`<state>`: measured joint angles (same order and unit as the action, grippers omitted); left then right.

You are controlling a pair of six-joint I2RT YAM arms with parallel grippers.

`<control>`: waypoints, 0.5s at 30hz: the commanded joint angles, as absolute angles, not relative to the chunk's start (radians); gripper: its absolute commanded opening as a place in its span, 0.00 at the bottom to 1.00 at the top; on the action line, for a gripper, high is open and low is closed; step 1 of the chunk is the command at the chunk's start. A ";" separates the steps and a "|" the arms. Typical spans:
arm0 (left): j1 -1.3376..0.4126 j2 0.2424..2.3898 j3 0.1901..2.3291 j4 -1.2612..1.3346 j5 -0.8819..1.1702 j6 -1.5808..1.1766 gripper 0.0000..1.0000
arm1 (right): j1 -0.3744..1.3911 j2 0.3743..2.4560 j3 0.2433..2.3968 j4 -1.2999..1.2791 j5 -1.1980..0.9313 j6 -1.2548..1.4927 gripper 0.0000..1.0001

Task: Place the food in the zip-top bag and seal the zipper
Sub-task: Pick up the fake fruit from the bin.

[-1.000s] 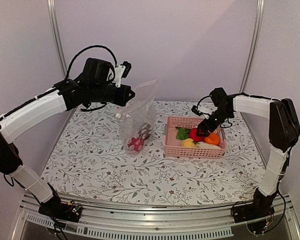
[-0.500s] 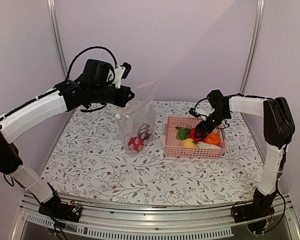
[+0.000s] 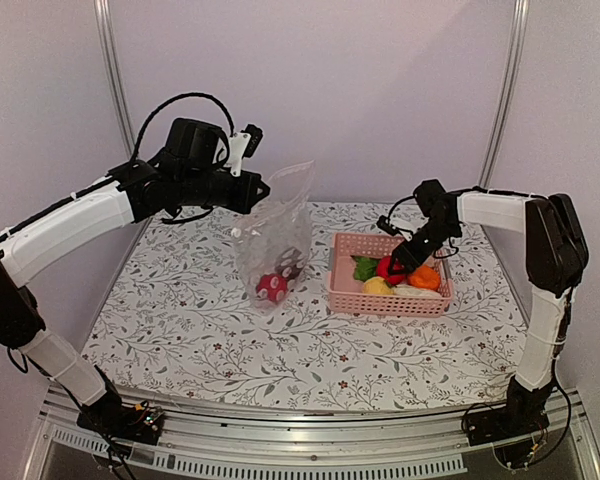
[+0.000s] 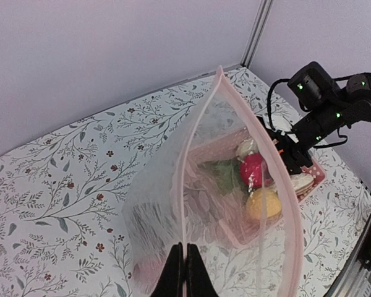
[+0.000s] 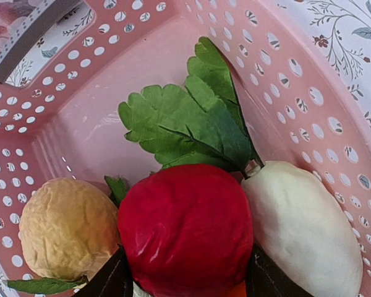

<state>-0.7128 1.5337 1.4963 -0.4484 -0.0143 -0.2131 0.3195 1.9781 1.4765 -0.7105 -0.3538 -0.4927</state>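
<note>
My left gripper [image 3: 263,190] is shut on the rim of the clear zip-top bag [image 3: 277,235] and holds it hanging with its mouth open. In the left wrist view its fingertips [image 4: 184,272] pinch the whitish-pink zipper [image 4: 184,185]. Two reddish pieces lie in the bag's bottom. My right gripper [image 3: 396,265] is down in the pink basket [image 3: 385,303], with one finger on each side of a red ball [image 5: 185,229]. Around it lie a yellow piece [image 5: 65,226], a white oblong [image 5: 303,229] and a green leafy piece [image 5: 191,124]. An orange piece [image 3: 425,278] lies beside them.
The basket stands on the flowered table [image 3: 180,320], right of the bag and a short gap from it. A grey wall and two metal posts close the back. The right arm [image 4: 321,105] shows beyond the bag in the left wrist view.
My right gripper has moved a little left and down onto the red ball in the basket. The left arm and the bag have stayed still.
</note>
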 commanded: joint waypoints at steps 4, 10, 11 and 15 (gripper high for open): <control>-0.701 1.527 1.502 -0.436 -0.008 -0.213 0.00 | 0.315 1.922 1.531 -0.754 -0.365 -0.497 0.51; -0.702 1.537 1.513 -0.436 -0.008 -0.214 0.00 | 0.319 1.844 1.633 -0.817 -0.461 -0.494 0.50; -0.701 1.538 1.514 -0.434 -0.008 -0.216 0.00 | 0.319 1.835 1.659 -0.829 -0.478 -0.496 0.50; -0.701 1.547 1.519 -0.431 0.013 -0.225 0.00 | 0.334 1.799 1.762 -0.842 -0.541 -0.503 0.49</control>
<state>-0.7128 1.5337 1.4971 -0.4473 -0.0113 -0.2138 0.3206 1.8729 1.6650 -0.8120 -0.4450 -0.4938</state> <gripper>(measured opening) 0.006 0.551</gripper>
